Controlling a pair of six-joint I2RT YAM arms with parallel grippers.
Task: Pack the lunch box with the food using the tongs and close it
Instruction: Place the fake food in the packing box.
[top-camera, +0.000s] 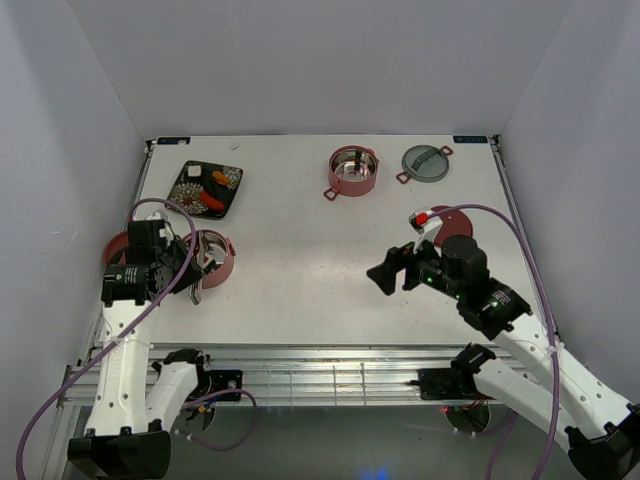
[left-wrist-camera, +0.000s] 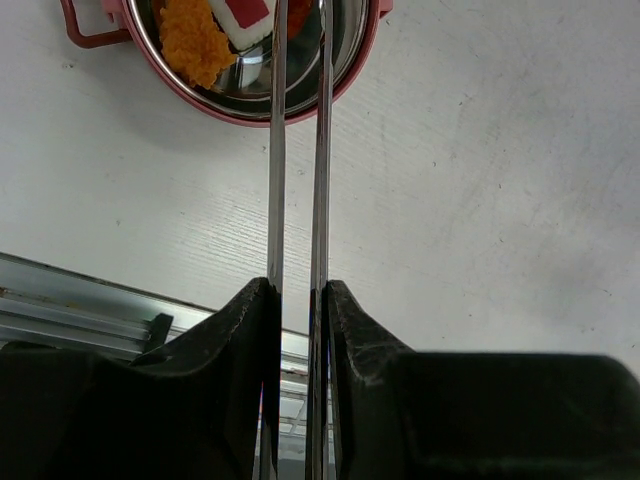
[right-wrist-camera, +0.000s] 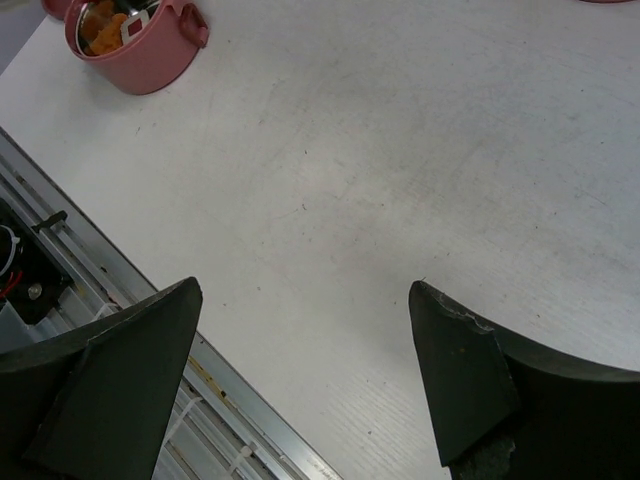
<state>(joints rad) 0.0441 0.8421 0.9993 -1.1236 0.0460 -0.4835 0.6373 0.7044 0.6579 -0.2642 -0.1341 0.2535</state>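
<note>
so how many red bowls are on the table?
3. Near bowl at left, food inside; far bowl at centre, beside the grey lid. The third is partly hidden behind the left gripper, at the far left.

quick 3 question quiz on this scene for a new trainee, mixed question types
1. True or false: the right gripper holds the long thin silver metal tongs.
2. Which holds orange and white food pieces: A, the near dark-red steel-lined bowl by the left gripper, or B, the far dark-red bowl?
3. Fill in: the grey metal lid lies flat on the ___.
Key: 1 false, the left gripper grips them; 2 A; 3 table.
</note>
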